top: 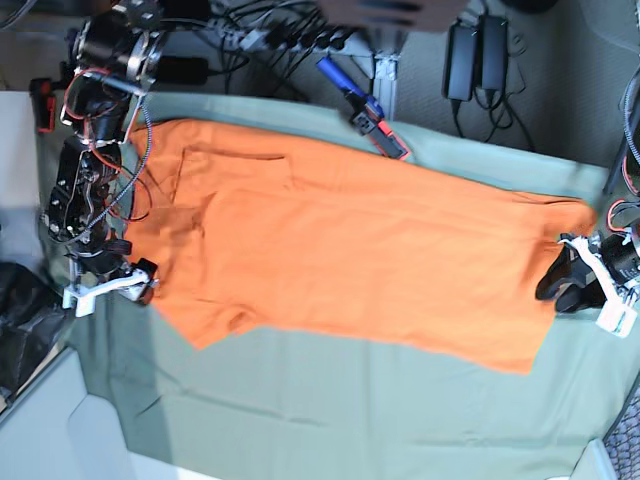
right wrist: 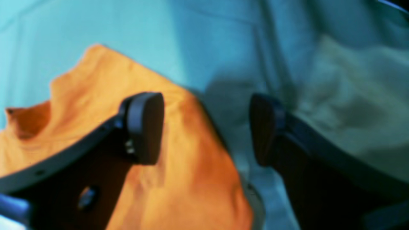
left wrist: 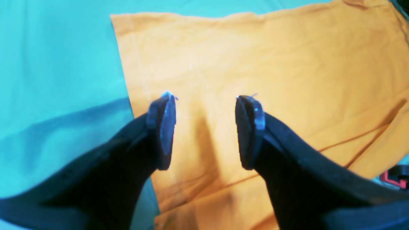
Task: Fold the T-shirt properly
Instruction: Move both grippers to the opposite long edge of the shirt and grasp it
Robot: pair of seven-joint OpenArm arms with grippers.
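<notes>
Left gripper (left wrist: 204,132) hangs well above the table with its jaws partly open and nothing between them, both dark pads facing each other across a clear gap, the arm reaching in from the base view's right edge. Right gripper (right wrist: 206,129) is open wider, one finger (right wrist: 145,127) out on one side of the gap and the other across from it, nothing pinched. In the base view the right arm (top: 90,170) stretches down the left side, wrist bent, its gripper at the lower end
</notes>
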